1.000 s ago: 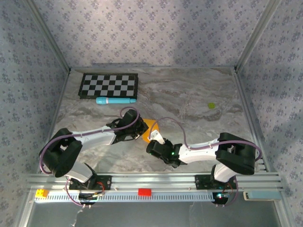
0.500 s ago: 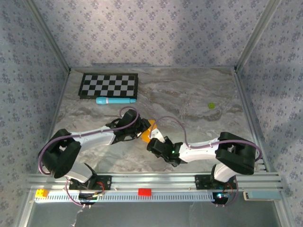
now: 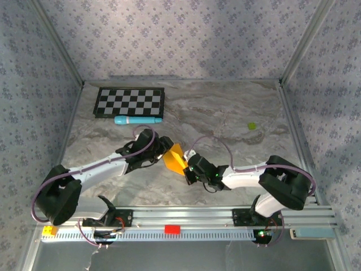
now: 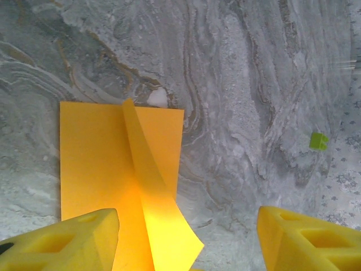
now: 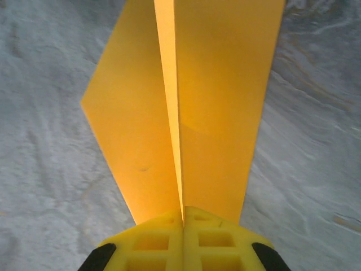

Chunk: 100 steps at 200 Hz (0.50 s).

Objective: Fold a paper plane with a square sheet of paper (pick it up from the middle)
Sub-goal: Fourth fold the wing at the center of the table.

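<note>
Square sheet of paper [image 3: 175, 159], one: thin, orange, sharply creased, flaps raised; kept mid-way on the marbled table [image 3: 225, 113], pinched at its fold by the closed right gripper [image 5: 182, 217]. Left gripper [image 4: 192, 240], one: spread wide, nothing held.

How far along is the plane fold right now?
Done: the orange sheet has a raised fold running along it. In hand: the right jaws are shut on that fold; the left jaws stand open near the sheet. Remaining: wings show and the sheet tapers toward one end, so few folds look undone.
</note>
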{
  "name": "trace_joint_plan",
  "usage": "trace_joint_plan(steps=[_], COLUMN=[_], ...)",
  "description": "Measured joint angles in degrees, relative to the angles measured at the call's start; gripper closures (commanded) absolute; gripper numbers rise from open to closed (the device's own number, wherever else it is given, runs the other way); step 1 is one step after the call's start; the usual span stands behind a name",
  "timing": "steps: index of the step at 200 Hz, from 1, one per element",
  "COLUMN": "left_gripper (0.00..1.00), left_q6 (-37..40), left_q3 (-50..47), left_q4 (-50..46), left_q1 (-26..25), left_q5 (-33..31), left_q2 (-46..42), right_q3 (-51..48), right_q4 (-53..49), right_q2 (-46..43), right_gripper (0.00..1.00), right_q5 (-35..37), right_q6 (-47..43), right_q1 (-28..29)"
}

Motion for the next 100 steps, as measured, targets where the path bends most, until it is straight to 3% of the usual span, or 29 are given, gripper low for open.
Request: trace_joint_plan(steps=[12, 64, 100], left_gripper=[0.38, 0.66, 0.78], left_q6=[0.0, 1.2, 1.6], left_q3=[-0.3, -0.3, -1.4], left_q4=[-0.2, -0.2, 0.3], left_q1=[0.0, 0.0, 0.0], left_q5=[0.0, 0.2, 0.8], left_q2=[0.0, 0.0, 0.0], right_q3=[-0.1, -0.2, -0.2], right_q4=[0.9, 1.7, 1.7], right_q2=[0.0, 0.0, 0.1], right_gripper=[0.96, 0.96, 0.96], right_q5=[-2.1, -11.7, -16.1], right_q6=[0.5, 3.2, 5.1], right_q1=[-0.9, -5.2, -6.7])
